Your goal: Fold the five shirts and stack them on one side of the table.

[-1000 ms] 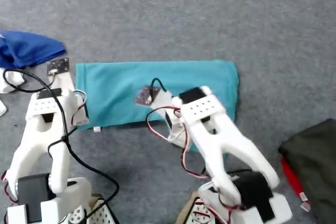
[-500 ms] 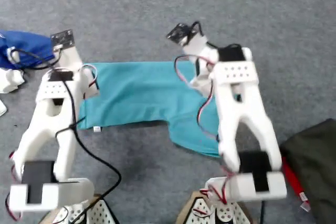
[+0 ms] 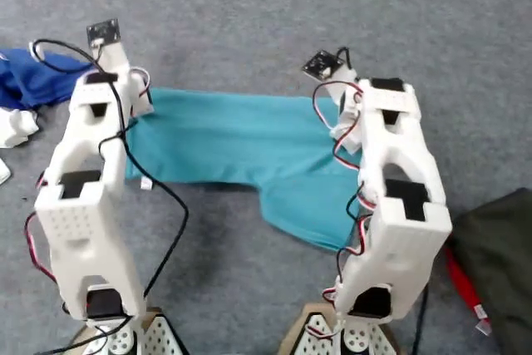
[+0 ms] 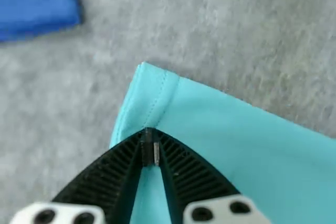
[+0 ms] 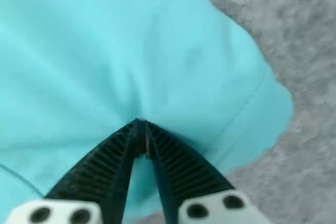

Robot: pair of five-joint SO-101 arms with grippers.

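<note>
A teal shirt lies partly folded across the middle of the grey table, with a loose flap hanging toward the front right. My left gripper is shut on the teal shirt near a hemmed corner, at the shirt's left end. My right gripper is shut on a pinch of the teal cloth, at the shirt's right end. A blue shirt lies crumpled at the far left, and its edge shows in the left wrist view. A dark shirt lies at the right edge.
A small white object sits at the left edge beside the blue shirt. Red fabric pokes out under the dark shirt. The grey table stretches open behind the teal shirt. Cables trail from both arms.
Both grippers have carried the teal shirt's near edge away from the arm bases toward the far side. The shirt now lies stretched between them, with a flap trailing at the front right.
</note>
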